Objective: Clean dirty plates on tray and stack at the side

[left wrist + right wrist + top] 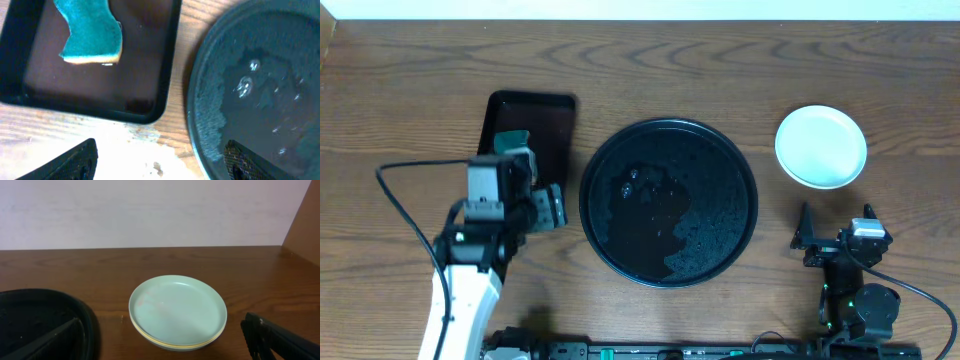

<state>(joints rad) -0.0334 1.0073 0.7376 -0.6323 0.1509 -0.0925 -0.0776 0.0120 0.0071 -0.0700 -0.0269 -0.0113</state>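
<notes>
The plates (821, 146) stand stacked on the table right of the tray; in the right wrist view the stack (177, 311) has a pale blue plate on top with a faint reddish smear, and a yellow rim shows lower in the stack. The large round black tray (668, 201) holds no plates, only water drops and wet film; its rim shows in the left wrist view (200, 125). My left gripper (548, 207) is open and empty between the brown tray and the black tray. My right gripper (835, 232) is open and empty just in front of the stack.
A dark brown rectangular tray (548, 108) at the left holds a teal sponge (92, 35). Water shines on the table by the left gripper (150, 160). A cable loops off the left arm (395, 200).
</notes>
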